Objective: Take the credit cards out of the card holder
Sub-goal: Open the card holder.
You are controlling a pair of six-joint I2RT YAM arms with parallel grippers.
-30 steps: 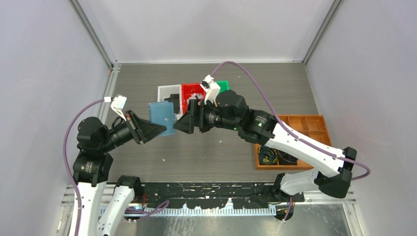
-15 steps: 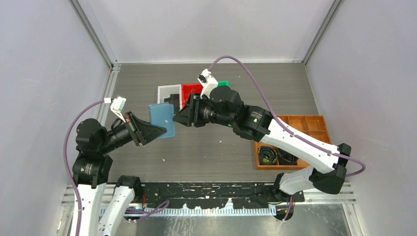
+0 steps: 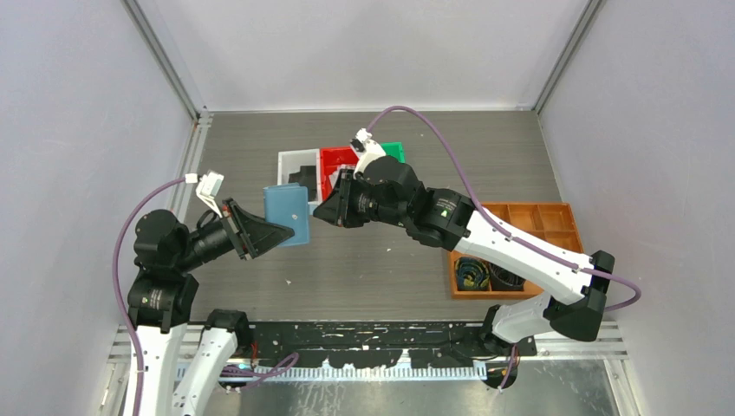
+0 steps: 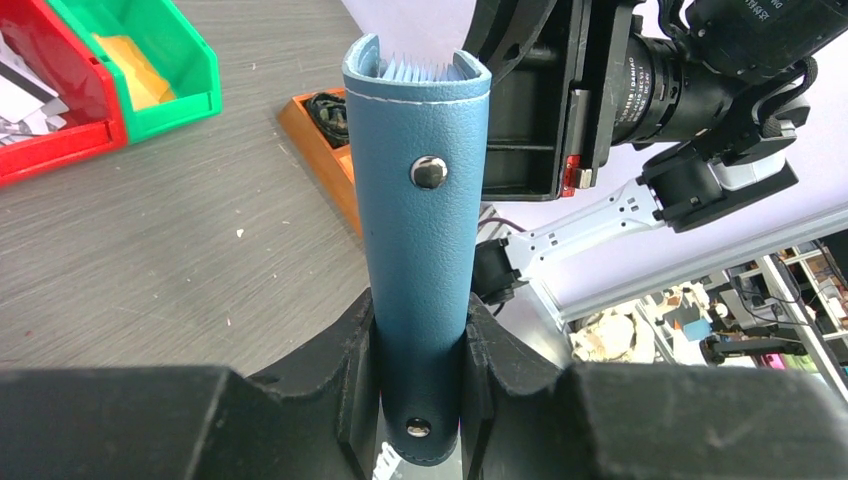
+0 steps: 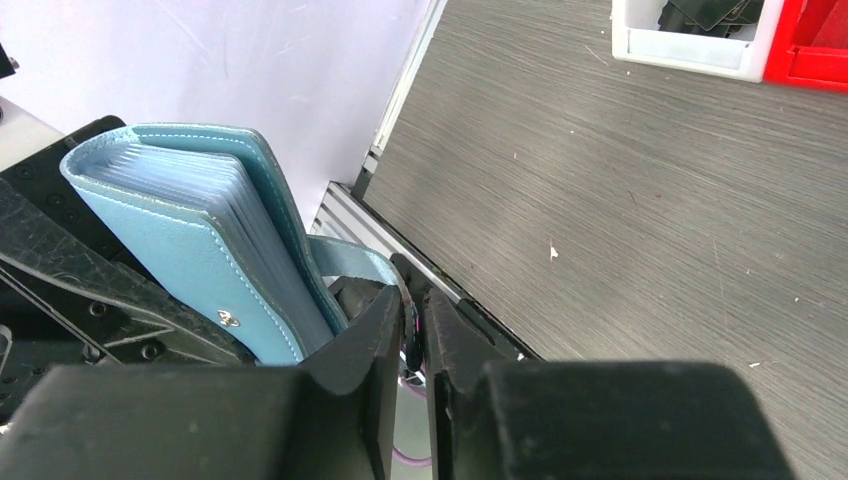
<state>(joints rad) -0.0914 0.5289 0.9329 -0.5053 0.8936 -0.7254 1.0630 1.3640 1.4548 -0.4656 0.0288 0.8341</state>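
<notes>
My left gripper (image 3: 284,229) (image 4: 420,315) is shut on the lower end of the blue card holder (image 3: 286,210) (image 4: 420,220) and holds it upright above the table. The holder's (image 5: 190,240) clear card sleeves fan out at its open edge; I cannot make out any credit cards inside them. My right gripper (image 3: 319,213) (image 5: 412,300) sits at the holder's right edge, with its jaws nearly together on the light blue snap tab (image 5: 350,262). Black cards (image 3: 303,176) (image 5: 705,12) lie in the white bin. A gold card (image 4: 135,75) lies in the green bin.
White bin (image 3: 289,159) (image 5: 690,55), red bin (image 3: 333,156) (image 4: 60,150) and green bin (image 3: 395,149) (image 4: 190,95) stand side by side behind the grippers. An orange tray (image 3: 555,213) with coiled black cables (image 3: 485,274) sits at the right, under my right arm.
My right gripper stayed at the holder's edge, and its jaws closed from wide open onto the snap tab. The left gripper and the holder stayed put.
</notes>
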